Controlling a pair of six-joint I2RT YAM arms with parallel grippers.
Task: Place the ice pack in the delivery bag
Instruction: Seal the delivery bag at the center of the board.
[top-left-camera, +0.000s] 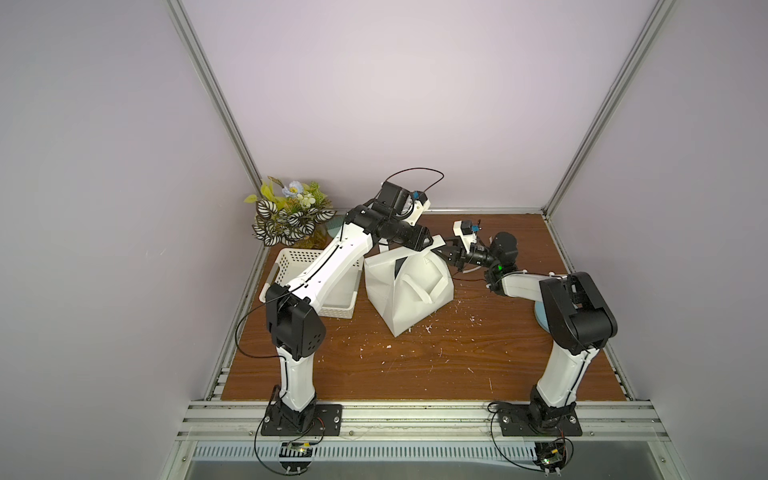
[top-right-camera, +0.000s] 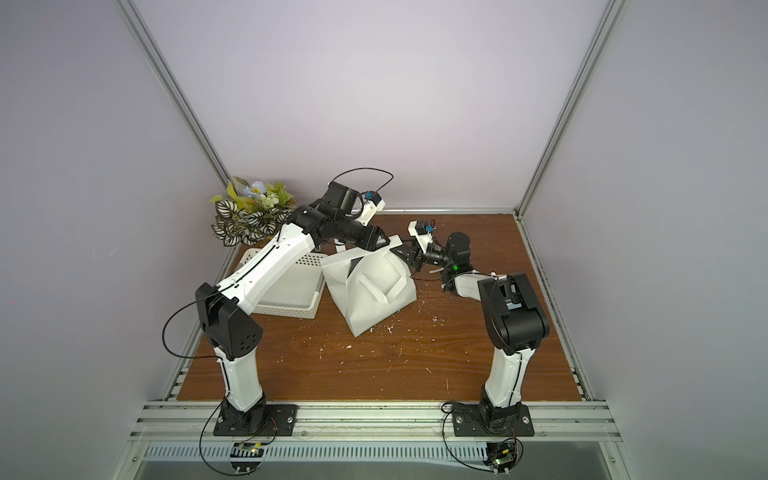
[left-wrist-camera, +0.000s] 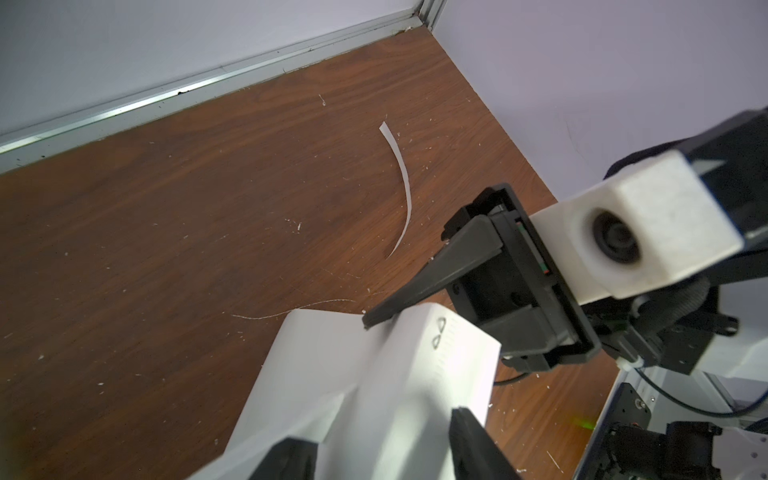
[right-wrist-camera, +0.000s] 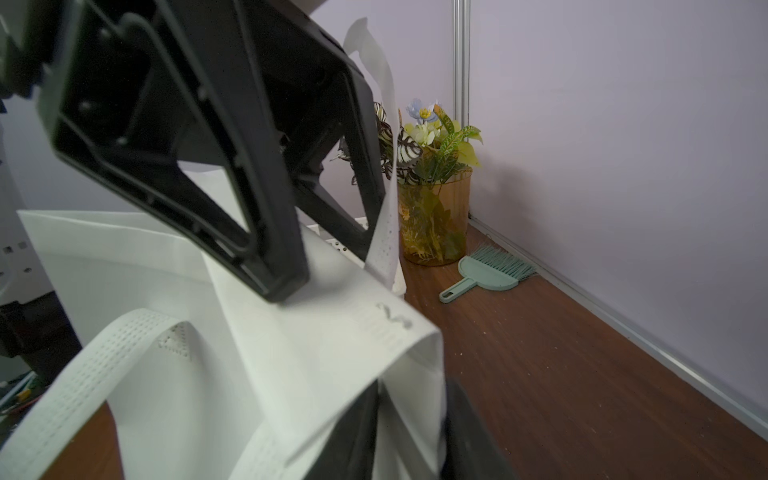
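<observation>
Brush (right-wrist-camera: 486, 276) beside vase (right-wrist-camera: 434, 220), delivery bag (right-wrist-camera: 291, 353), right wrist

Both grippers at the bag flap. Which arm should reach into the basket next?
Left, probably. The left arm passes over the basket, beside the bag; the right gripper sits across the bag, straddling its flap, and could hold it. Ice pack not visible.
</observation>
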